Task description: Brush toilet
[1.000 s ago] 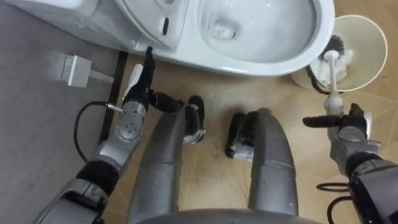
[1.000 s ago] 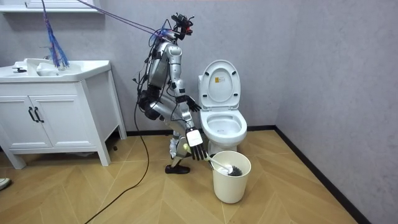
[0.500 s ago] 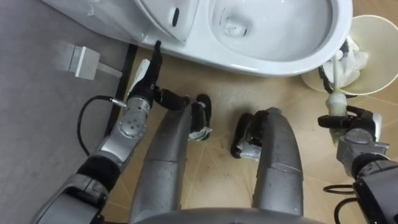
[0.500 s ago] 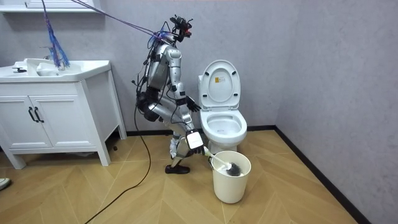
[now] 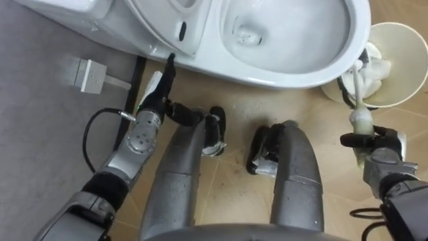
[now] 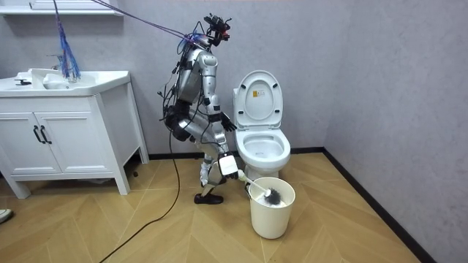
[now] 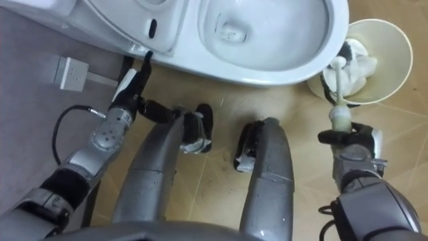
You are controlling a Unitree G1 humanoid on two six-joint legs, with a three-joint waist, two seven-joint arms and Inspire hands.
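The white toilet (image 5: pixel 281 72) stands before me with its lid up (image 6: pixel 257 98) and its bowl open. To its right is a cream bucket (image 5: pixel 403 47) with the toilet brush (image 5: pixel 362 100) leaning in it, head down among white wads. My right hand (image 5: pixel 378 152) is at the lower end of the brush's white handle, fingers and thumb curled round it. My left hand (image 5: pixel 155 90) hangs with straight fingers near the toilet's base, touching nothing. In the room view I stand bent beside the toilet, right hand (image 6: pixel 228 166) at the brush (image 6: pixel 262 193) over the bucket (image 6: pixel 272 210).
A white box (image 5: pixel 83 73) sits on the grey surface left of the toilet. A white vanity cabinet (image 6: pixel 66 139) stands at the room view's left. Wooden floor lies open in front of the bucket.
My right hand's fingers have gone from straight beside the brush handle to curled round it. The eye view has shifted a little. The left hand has kept its place.
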